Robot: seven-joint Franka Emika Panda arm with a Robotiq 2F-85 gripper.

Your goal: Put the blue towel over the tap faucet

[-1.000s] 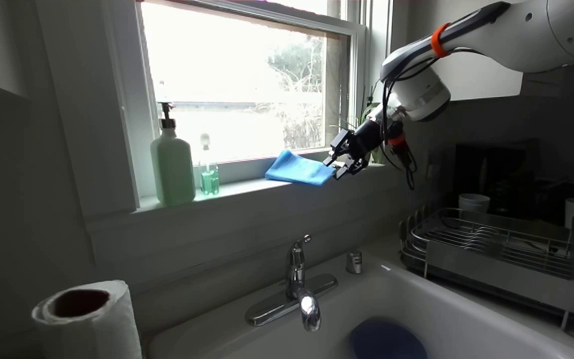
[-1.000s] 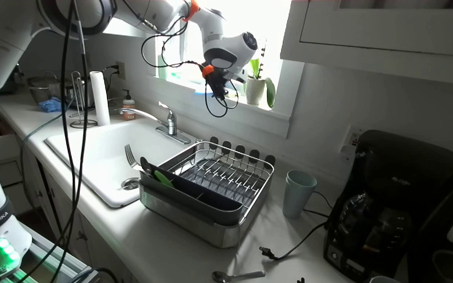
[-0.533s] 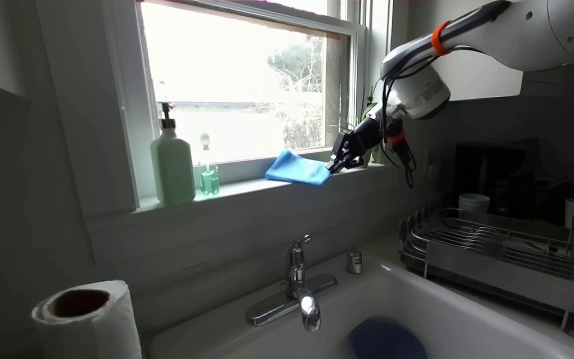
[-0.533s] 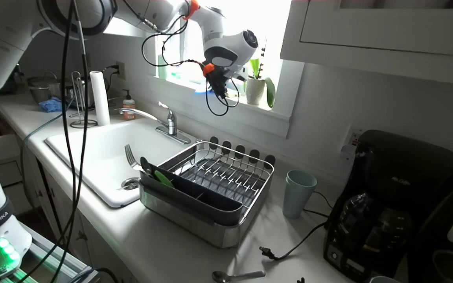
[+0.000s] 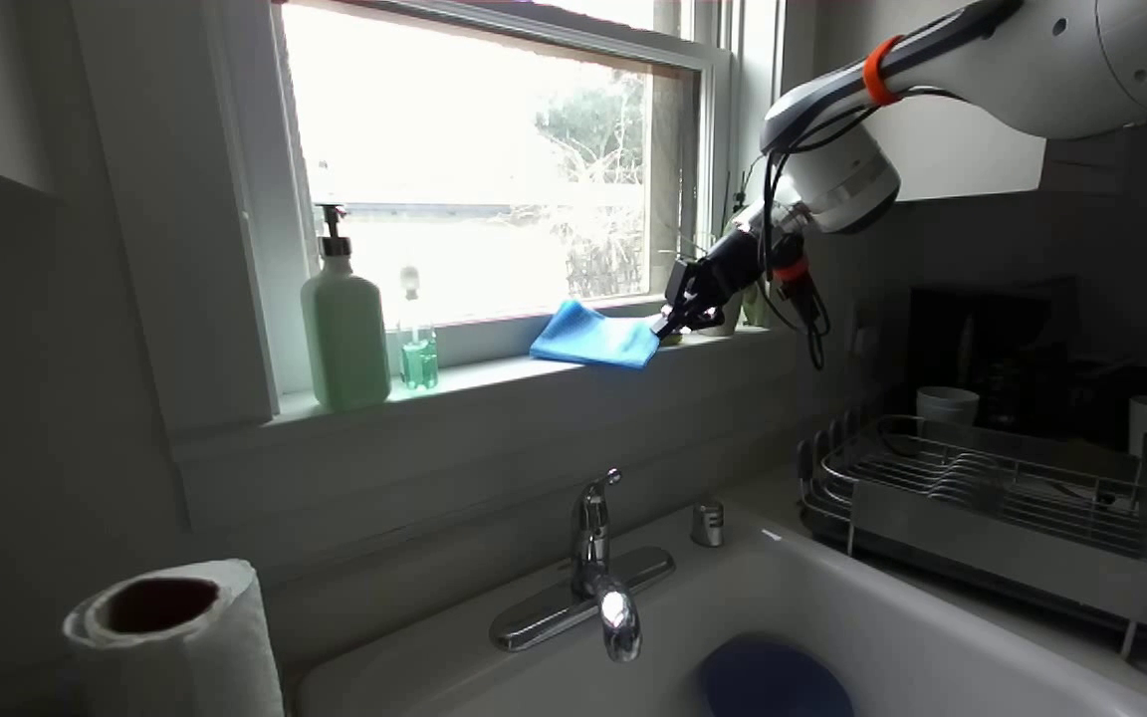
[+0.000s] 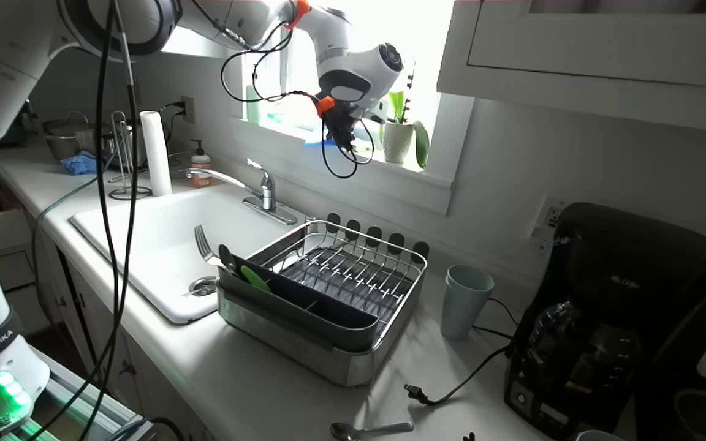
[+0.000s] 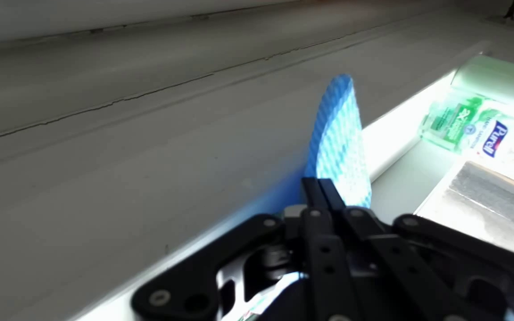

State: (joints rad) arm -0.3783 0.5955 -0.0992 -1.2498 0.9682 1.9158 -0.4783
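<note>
The light blue towel (image 5: 593, 339) lies folded on the window sill, its right end reaching my gripper (image 5: 661, 330). In the wrist view my gripper (image 7: 319, 180) has its fingertips pressed together at the towel (image 7: 342, 142), pinching its near end; the cloth sticks out past the tips. The tap faucet (image 5: 590, 543) is chrome, with a curved spout, and stands at the back of the sink below the sill, lower than my gripper. It also shows in an exterior view as a tap faucet (image 6: 268, 191) seen from the side, where the towel is mostly hidden behind the gripper.
On the sill are a green pump bottle (image 5: 344, 334), a small sanitizer bottle (image 5: 418, 358) and a plant pot (image 6: 398, 142). A dish rack (image 6: 353, 364) stands beside the sink (image 6: 175, 214). A paper roll (image 5: 180, 647) and another blue cloth (image 6: 78, 163) are farther off.
My gripper's fingers have come together on the right end of the towel. The wrist has risen slightly, while the towel has barely shifted.
</note>
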